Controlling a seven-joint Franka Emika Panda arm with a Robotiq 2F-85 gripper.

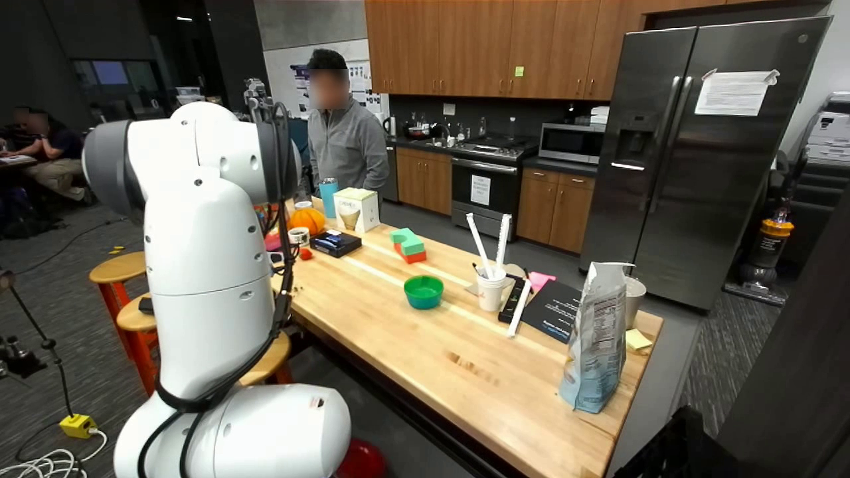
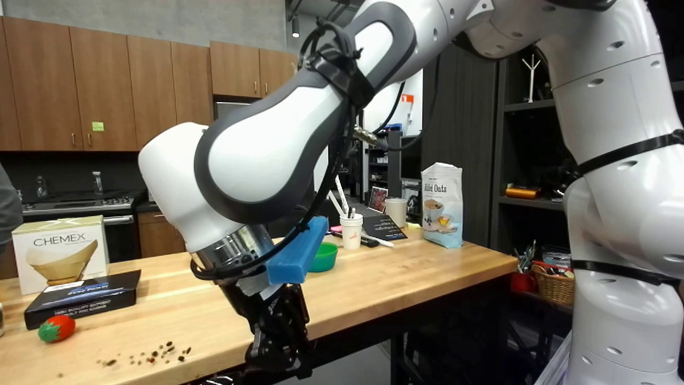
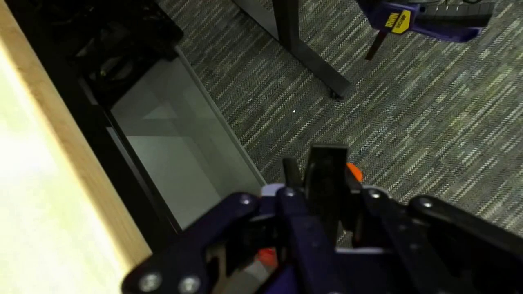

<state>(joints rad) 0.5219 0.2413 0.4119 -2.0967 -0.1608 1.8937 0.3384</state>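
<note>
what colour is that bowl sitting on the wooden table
Green; the bowl shows best in an exterior view, where nothing hides it.

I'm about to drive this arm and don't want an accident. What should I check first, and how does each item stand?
1. Tool shut: not ok; it is partly open.
2. Grip on anything: cannot tell; too dark to make out.
3. Tool over the table: not ok; it hangs past the edge, with carpet showing in the wrist view.
4. Table clean: not ok; small dark bits lie scattered.
5. Green bowl upright: ok.
6. Person out of reach: cannot tell; standing near the table's far end.
</note>
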